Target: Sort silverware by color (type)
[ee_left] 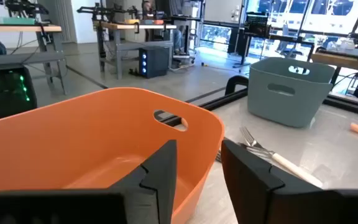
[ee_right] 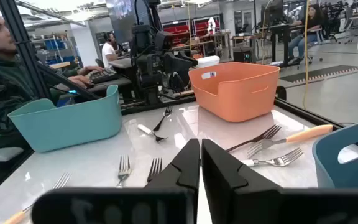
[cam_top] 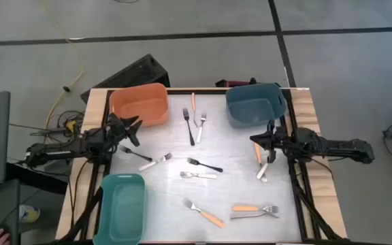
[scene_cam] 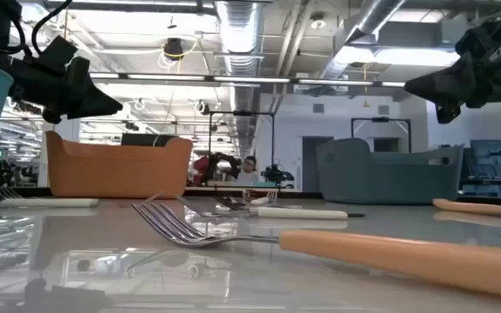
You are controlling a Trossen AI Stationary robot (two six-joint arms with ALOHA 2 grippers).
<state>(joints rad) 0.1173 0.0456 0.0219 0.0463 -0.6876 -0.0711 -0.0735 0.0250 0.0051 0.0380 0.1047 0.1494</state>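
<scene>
The silverware lies scattered flat on the white table (cam_top: 237, 190). A black fork (cam_top: 189, 126), a white-handled fork (cam_top: 201, 126) and an orange-handled fork (cam_top: 193, 102) lie at the far middle. A white-handled fork (cam_top: 155, 162) and another black fork (cam_top: 205, 165) lie in the centre. My left gripper (cam_top: 137, 131) hovers open and empty beside the orange bin (cam_top: 139, 105), its fingers (ee_left: 160, 174) level with the bin's rim. My right gripper (cam_top: 254, 139) is shut on nothing, in front of the blue-grey bin (cam_top: 254, 105) and above an orange-handled fork (cam_top: 257, 153).
A teal bin (cam_top: 121, 207) stands at the near left. More forks lie near the front edge: an orange-handled one (cam_top: 206, 214) and an orange and silver pair (cam_top: 254, 211). A white-handled fork (cam_top: 263, 170) lies by my right gripper. People sit beyond the table.
</scene>
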